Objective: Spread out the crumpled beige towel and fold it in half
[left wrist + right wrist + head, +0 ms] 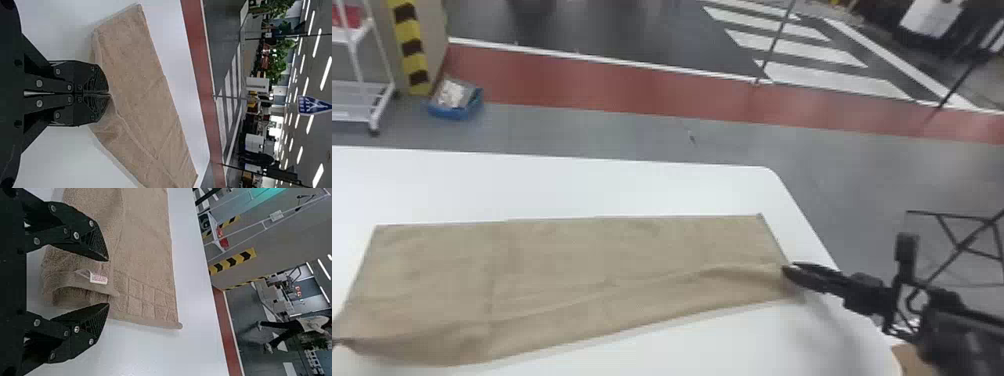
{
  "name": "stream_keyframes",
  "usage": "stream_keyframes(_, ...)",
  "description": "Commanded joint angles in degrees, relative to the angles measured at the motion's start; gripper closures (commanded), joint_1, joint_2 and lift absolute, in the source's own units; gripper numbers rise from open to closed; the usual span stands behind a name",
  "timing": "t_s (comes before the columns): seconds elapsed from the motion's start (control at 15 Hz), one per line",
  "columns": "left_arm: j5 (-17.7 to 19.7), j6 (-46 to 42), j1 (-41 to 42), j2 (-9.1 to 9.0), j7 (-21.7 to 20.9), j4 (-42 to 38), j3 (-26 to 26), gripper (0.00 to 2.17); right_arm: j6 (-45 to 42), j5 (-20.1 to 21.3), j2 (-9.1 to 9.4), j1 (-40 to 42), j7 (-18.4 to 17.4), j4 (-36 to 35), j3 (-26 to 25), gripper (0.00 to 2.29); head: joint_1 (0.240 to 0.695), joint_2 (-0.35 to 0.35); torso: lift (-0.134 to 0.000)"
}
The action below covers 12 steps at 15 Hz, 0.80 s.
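Has 1 beige towel [572, 260] lying in 1 long folded strip on 1 white table [582, 185]. At 1 end, has 1 left gripper [336, 343] with 2 fingers pressed together on 1 pinch of cloth. At the opposite end, has 1 right gripper [786, 271] with 2 fingers wide apart, clamping nothing. Between those 2, shows 1 white label [98, 279].

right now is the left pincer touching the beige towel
Touching. In the left wrist view, the left pincer is shut with its tips on the edge of the towel, and creases run out from them.
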Motion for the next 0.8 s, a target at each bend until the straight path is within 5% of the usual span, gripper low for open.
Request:
stream_keyframes(0.0, 0.09, -0.03, -0.09, -0.01, -0.25, 0.21, -0.26, 1.68, 0.60, 0.04, 0.00, -0.30, 0.00, 0.02, 0.76, 0.58, 0.695, -0.350, -0.124)
stream_keyframes(0.2, 0.09, -0.20, -0.09, -0.09, -0.34, 0.38, -0.35, 1.68, 1.13, 1.01, 0.00, -1.18, 0.00, 0.28, 1.46, 0.64, 0.695, -0.350, -0.124)
stream_keyframes(0.53, 0.00, -0.38, 0.00, -0.01, -0.60, 0.30, -0.26, 1.68, 2.89, 1.01, -0.17, -1.97, 0.09, 0.54, 1.28, 1.32, 0.695, -0.345, -0.124)
stream_keyframes(0.73, 0.09, -0.55, 0.00, -0.09, -0.60, 0.12, -0.17, 1.71, 2.89, 0.04, -0.35, -1.53, 0.88, 0.54, -0.48, 1.32, 0.695, -0.348, -0.124)
